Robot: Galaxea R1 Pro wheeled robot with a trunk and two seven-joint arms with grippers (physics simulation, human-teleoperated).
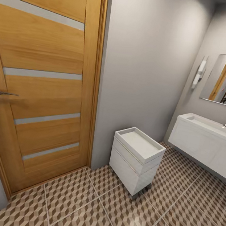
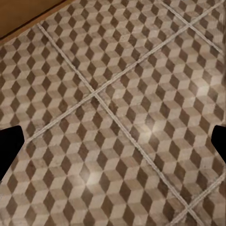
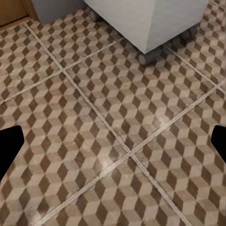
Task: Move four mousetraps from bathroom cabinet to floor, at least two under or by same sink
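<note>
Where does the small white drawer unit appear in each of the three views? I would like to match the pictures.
Head view: the drawer unit stands low in the middle, beside the grey wall, right of the door.
Right wrist view: its lower white body on castors is at the upper edge.
Left wrist view: not in it; there is floor and a strip of wood.
Shared landmark: the cube-pattern floor with pale grout lines.

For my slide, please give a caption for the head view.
Bathroom corner: wooden door, small white drawer unit on patterned floor, wall-hung sink.
</note>
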